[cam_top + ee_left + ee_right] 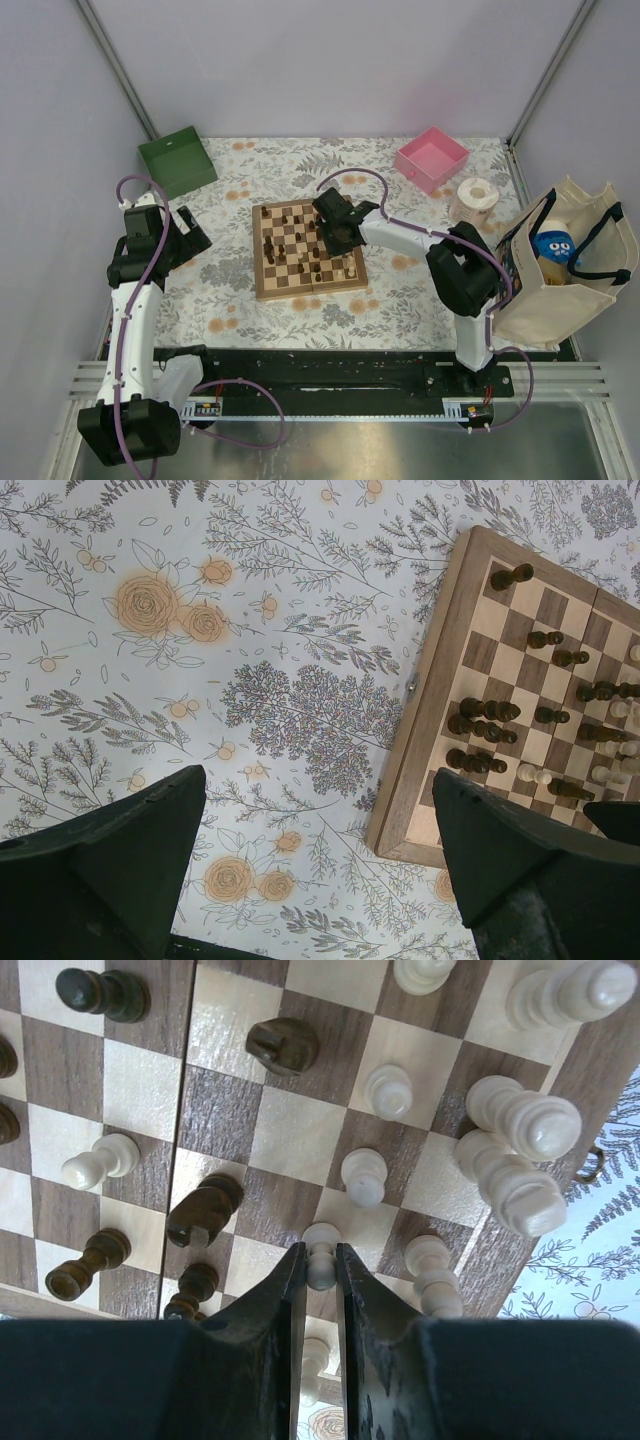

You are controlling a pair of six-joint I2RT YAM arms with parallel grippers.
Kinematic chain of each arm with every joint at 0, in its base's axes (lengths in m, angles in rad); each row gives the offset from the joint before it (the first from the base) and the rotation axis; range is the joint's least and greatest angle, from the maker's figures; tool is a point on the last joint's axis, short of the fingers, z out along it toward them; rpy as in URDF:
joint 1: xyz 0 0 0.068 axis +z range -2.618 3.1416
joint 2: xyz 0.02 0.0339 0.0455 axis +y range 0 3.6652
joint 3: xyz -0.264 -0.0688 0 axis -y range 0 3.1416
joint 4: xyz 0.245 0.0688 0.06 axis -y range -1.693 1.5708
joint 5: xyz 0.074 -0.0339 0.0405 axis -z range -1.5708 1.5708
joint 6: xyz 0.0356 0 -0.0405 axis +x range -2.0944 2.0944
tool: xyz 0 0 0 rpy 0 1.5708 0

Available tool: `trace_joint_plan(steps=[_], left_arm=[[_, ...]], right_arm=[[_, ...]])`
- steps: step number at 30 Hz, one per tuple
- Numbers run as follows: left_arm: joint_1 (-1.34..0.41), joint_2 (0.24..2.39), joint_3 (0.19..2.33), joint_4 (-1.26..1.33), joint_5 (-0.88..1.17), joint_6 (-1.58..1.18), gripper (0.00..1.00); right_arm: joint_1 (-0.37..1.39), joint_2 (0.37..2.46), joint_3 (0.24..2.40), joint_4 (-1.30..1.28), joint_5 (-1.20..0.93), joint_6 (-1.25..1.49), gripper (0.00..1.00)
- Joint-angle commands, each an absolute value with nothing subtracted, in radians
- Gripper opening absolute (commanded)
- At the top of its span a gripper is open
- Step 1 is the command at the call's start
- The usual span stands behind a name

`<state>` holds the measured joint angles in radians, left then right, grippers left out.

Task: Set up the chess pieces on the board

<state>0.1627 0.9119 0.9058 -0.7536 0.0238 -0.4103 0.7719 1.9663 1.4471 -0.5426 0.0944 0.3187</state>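
The wooden chessboard [308, 250] lies mid-table with dark and cream pieces spread over it. My right gripper [336, 230] hangs over the board's right half. In the right wrist view it [320, 1265] is shut on a cream pawn [321, 1244], held between the fingertips above the squares. Other cream pieces [520, 1130] stand along the board's right edge, dark pieces [203, 1210] to the left. My left gripper [192, 232] is open and empty above the tablecloth left of the board; its view shows the board's corner [440, 810] and dark pieces [485, 712].
A green box [176, 160] stands at the back left and a pink box [432, 158] at the back right. A toilet paper roll [476, 198] and a cream tote bag [560, 265] with a blue toy sit at the right. Floral cloth covers the table.
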Motion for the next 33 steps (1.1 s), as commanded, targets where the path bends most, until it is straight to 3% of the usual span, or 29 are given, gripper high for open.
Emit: trace_joint_plan(steps=[1, 12, 19, 33], left_arm=[[0.169, 0.905, 0.902, -0.718, 0.038, -0.399, 0.99], [0.167, 0.907, 0.902, -0.716, 0.041, -0.4, 0.99], [0.167, 0.907, 0.902, -0.716, 0.037, -0.399, 0.99], [0.169, 0.905, 0.903, -0.715, 0.04, -0.4, 0.99]], right_arm=[[0.746, 1.928, 1.456, -0.532, 0.123, 0.314, 0.22], [0.738, 1.94, 1.457, -0.532, 0.101, 0.314, 0.24], [0.739, 1.927, 1.456, -0.532, 0.092, 0.302, 0.32], [0.739, 1.836, 1.499, -0.554, 0.041, 0.31, 0.38]])
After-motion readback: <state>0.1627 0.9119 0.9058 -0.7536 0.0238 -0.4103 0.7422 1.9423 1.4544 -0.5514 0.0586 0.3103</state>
